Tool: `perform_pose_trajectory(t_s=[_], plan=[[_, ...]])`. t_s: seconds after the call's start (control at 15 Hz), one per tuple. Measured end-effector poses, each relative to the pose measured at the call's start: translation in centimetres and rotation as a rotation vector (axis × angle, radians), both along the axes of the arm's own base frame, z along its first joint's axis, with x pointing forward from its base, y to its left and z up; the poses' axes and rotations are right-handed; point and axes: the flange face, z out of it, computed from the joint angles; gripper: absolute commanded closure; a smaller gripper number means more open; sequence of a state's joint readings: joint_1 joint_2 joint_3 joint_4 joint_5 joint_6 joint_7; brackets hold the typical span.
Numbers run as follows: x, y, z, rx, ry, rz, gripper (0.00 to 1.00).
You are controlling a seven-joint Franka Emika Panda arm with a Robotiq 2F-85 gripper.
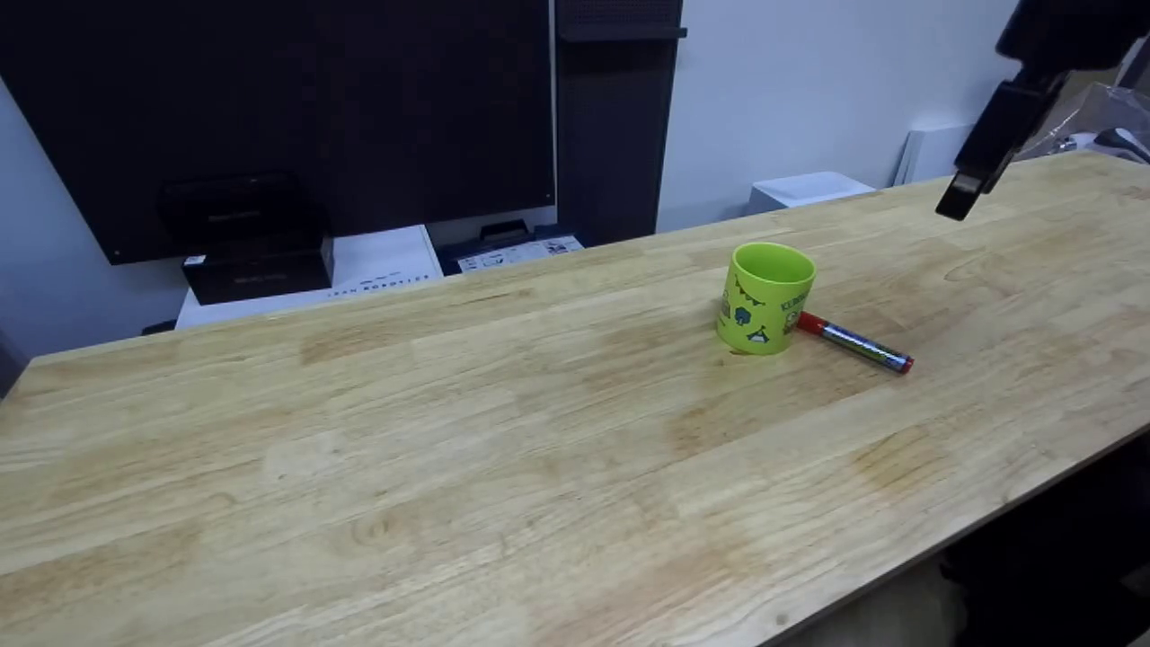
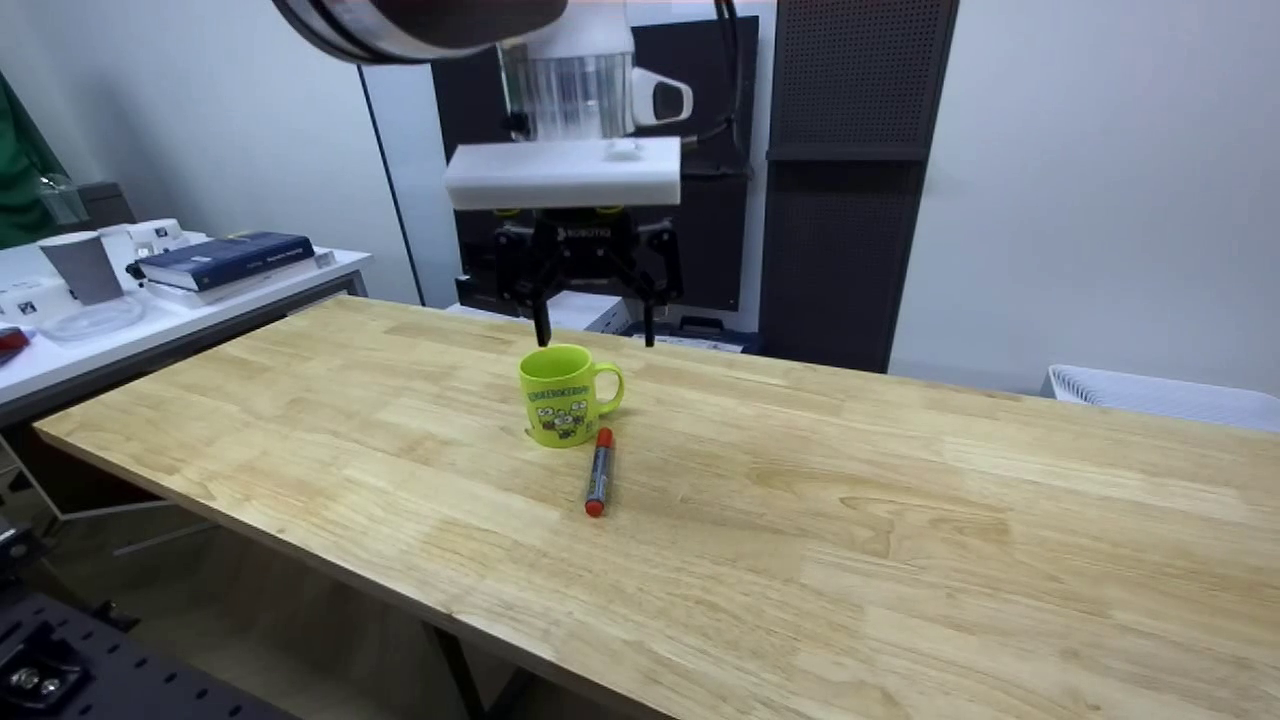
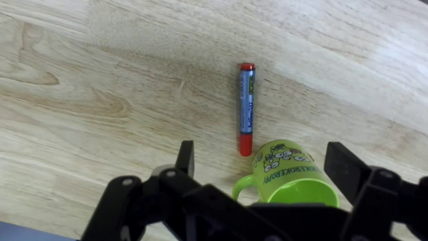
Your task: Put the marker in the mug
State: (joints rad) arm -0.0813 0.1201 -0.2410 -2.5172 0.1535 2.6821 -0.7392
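Between the near and far edges of the surface (image 2: 950,560), in an exterior view: mug (image 2: 560,400) upright, marker (image 2: 599,475) lying just beside; gripper (image 2: 596,343) labelled "ROBOTIQ", jaws apart. In an exterior view: white box (image 1: 382,256) lettering blurred, gripper cut off. Wrist view: marker reads "Artline 517"; mug, partly hidden, "KEROKEROPPI".

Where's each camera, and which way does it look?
An exterior view: higher than the table, looking down across it; gripper at upper right.
An exterior view: also higher, facing the wall; arm and open gripper, upper middle.
Wrist view: on the wrist, looking down past black fingers at the marker and mug.
All three share marker and mug.
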Motion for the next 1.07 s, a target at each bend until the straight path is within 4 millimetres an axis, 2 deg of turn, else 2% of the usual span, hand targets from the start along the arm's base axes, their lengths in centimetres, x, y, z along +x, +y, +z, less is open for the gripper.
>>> perform_pose_trajectory(t_s=[0.13,0.47,1.07], plan=[[0.2,0.5,-1.0,0.001,0.015,0.013,0.0],[0.0,0.0,-0.9,-0.002,0.019,0.018,0.0],[-0.1,3.0,-6.1,-0.057,0.145,0.178,0.0]])
